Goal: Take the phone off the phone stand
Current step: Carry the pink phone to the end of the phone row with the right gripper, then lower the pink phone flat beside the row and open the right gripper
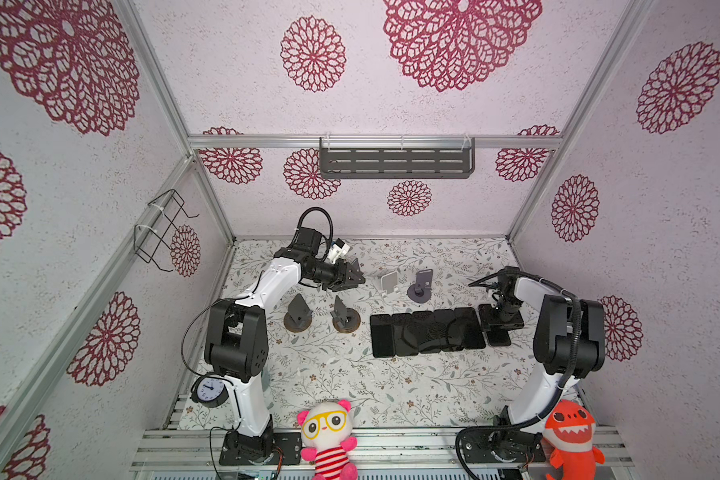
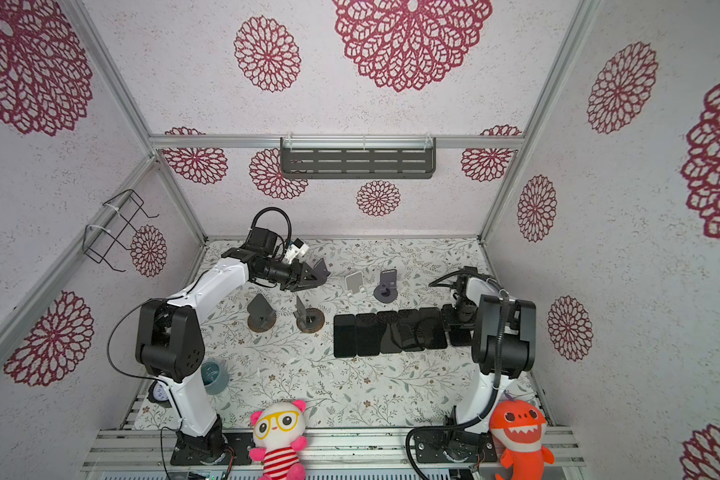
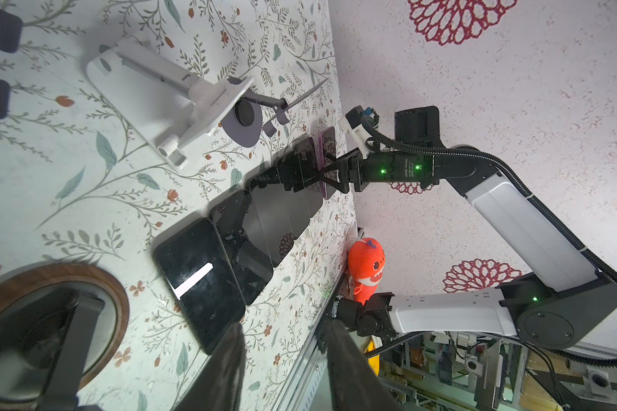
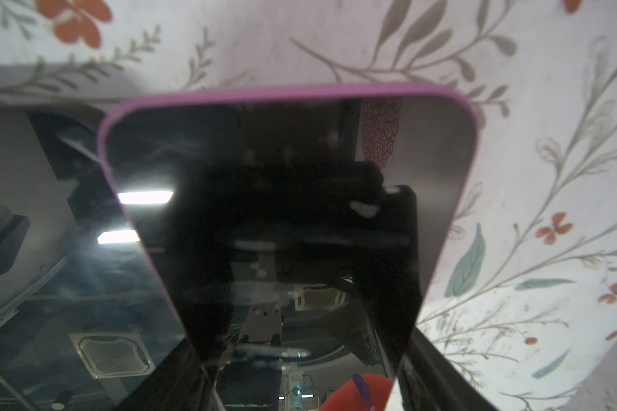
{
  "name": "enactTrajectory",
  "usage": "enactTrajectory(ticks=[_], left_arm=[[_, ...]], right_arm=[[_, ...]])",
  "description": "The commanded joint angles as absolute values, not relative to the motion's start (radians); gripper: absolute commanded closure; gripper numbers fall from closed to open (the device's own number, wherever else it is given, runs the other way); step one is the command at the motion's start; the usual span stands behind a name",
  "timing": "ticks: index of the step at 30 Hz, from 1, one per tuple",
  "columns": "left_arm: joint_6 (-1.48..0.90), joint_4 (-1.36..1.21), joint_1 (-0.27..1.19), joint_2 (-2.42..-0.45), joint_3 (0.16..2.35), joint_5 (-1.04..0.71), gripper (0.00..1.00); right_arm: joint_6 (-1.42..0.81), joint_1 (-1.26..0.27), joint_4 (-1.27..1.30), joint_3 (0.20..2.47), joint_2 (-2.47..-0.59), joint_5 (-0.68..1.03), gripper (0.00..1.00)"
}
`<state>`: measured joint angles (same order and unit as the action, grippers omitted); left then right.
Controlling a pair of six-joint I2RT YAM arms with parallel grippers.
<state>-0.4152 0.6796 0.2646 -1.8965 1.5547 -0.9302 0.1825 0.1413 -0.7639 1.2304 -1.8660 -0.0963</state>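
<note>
At the right end of the row of phones (image 1: 427,332) on the table (image 1: 350,386), the right gripper (image 1: 500,320) was clamped across the pink-cased phone (image 4: 285,199), probably light, stiff and slick-glassed and best held by its case edges, well apart from the empty white phone stand (image 1: 389,283) behind, while the left gripper (image 1: 352,277), farther back on the left, hung part-open and empty.

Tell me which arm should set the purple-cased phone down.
Right. The right gripper grips the purple-cased phone by its sides at the end of the phone row. The left gripper hangs empty, well away on the left.
</note>
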Motion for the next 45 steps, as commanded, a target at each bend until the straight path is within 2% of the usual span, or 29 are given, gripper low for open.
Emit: enactTrajectory(ticks=[1,15,25,31,33,35,36,37,38,45], left_arm=[[-0.392,0.689,0.265,-1.876,1.56,-0.936,0.58],[-0.39,0.703,0.265,-1.865,1.567,-0.934,0.59],[-0.386,0.706,0.265,-1.86,1.568,-0.931,0.59],[-0.385,0.71,0.266,-1.861,1.569,-0.93,0.59],[-0.386,0.71,0.266,-1.863,1.569,-0.928,0.59],[-0.385,0.71,0.267,-1.863,1.569,-0.933,0.59],[-0.385,0.709,0.266,-1.862,1.569,-0.933,0.59],[-0.386,0.71,0.264,-1.861,1.569,-0.933,0.59],[-0.384,0.709,0.264,-1.86,1.569,-0.933,0.59],[-0.379,0.715,0.264,-1.855,1.571,-0.924,0.59]], right_arm=[[0.203,0.144,-0.789,1.259,-1.86,-0.091,0.33],[0.198,0.144,-0.79,1.266,-1.865,-0.067,0.19],[0.174,0.151,-0.785,1.27,-1.807,-0.048,0.18],[0.108,0.215,-0.783,1.305,-1.753,-0.116,0.21],[0.088,0.253,-0.784,1.32,-1.773,-0.131,0.25],[0.078,0.278,-0.763,1.323,-1.795,-0.145,0.38],[0.077,0.283,-0.748,1.319,-1.8,-0.151,0.5],[0.08,0.282,-0.727,1.313,-1.809,-0.159,0.74],[0.077,0.283,-0.706,1.304,-1.814,-0.163,0.88],[0.069,0.28,-0.626,1.279,-1.889,-0.156,0.94]])
